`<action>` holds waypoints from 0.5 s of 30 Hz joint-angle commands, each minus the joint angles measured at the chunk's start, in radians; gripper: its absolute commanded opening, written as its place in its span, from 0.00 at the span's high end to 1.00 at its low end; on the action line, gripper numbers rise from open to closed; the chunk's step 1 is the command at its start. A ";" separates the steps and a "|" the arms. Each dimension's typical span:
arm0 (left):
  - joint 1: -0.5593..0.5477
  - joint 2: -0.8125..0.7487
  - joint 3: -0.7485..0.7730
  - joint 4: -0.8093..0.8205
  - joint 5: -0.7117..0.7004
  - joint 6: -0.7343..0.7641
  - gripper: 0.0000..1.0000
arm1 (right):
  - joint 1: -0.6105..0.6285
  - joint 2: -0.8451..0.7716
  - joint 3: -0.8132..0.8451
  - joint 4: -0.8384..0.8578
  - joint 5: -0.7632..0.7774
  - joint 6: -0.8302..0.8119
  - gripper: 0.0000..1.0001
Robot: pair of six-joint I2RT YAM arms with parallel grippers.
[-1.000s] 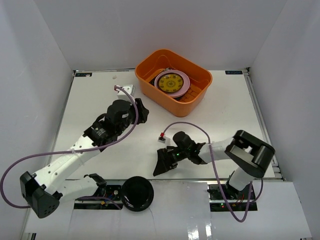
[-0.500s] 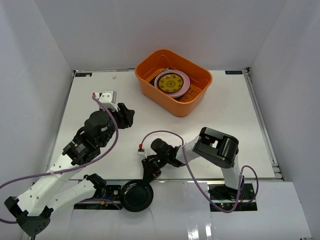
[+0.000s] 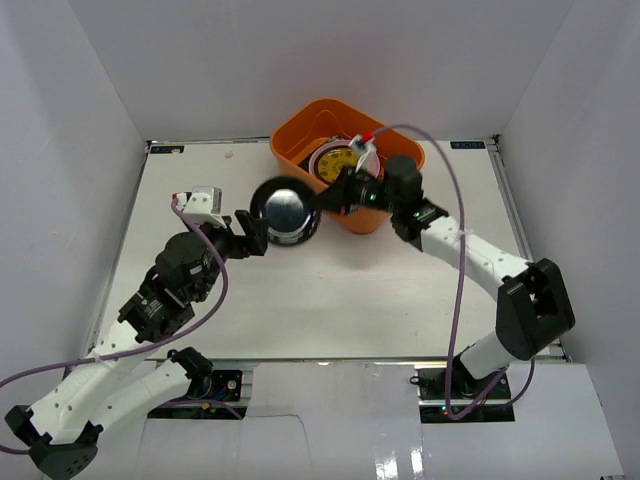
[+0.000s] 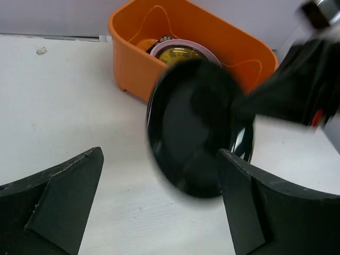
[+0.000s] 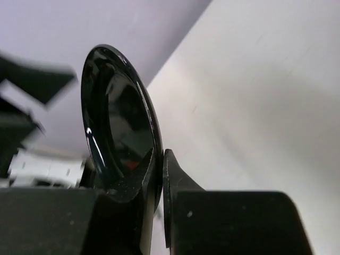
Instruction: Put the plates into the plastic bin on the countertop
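Top view first: the right arm (image 3: 470,255) is stretched out over the table (image 3: 200,190). The right jaws are pinching the right-hand rim of the glossy black plate (image 3: 285,212). That plate is held tilted in the air, just beside the front-left wall of the orange bin (image 3: 300,130) and outside it. In the bin, the yellow-patterned plate (image 3: 336,165) lies on the pink plate (image 3: 317,160), both partly hidden by the right wrist. On the other side, the left arm (image 3: 170,290) reaches in. The left jaws are spread wide, their tips just beside the black plate's left rim; touching or not, I cannot tell.

Over to the left wrist: its two fingers (image 4: 58,202) sit in the bottom corners, well apart, nothing between them. Beyond the tips the black plate (image 4: 191,133) hangs tilted and a little blurred, its hollow face toward the camera. The right jaws show as a dark smear at the plate's right rim. Behind stands the orange bin (image 4: 133,64), with the yellow-patterned plate (image 4: 178,54) resting on the pink plate (image 4: 211,53) inside.

Now the right wrist: the black plate (image 5: 117,117) is seen almost edge-on. Its rim is clamped tight between the two fingers (image 5: 228,218). The white table (image 5: 265,79) runs behind. Blurred parts of the left arm (image 5: 37,164) show at the left edge.
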 commanded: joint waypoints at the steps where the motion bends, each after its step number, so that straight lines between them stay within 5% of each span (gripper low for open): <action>1: 0.007 0.001 -0.058 0.034 -0.006 0.018 0.02 | -0.138 0.023 0.222 -0.147 0.152 -0.137 0.92; 11: 0.011 0.068 -0.107 0.060 0.068 0.058 0.02 | -0.374 0.477 0.798 -0.370 0.501 -0.141 0.92; 15: 0.014 0.050 -0.112 0.062 0.066 0.060 0.02 | -0.381 0.528 0.816 -0.445 0.555 -0.138 0.91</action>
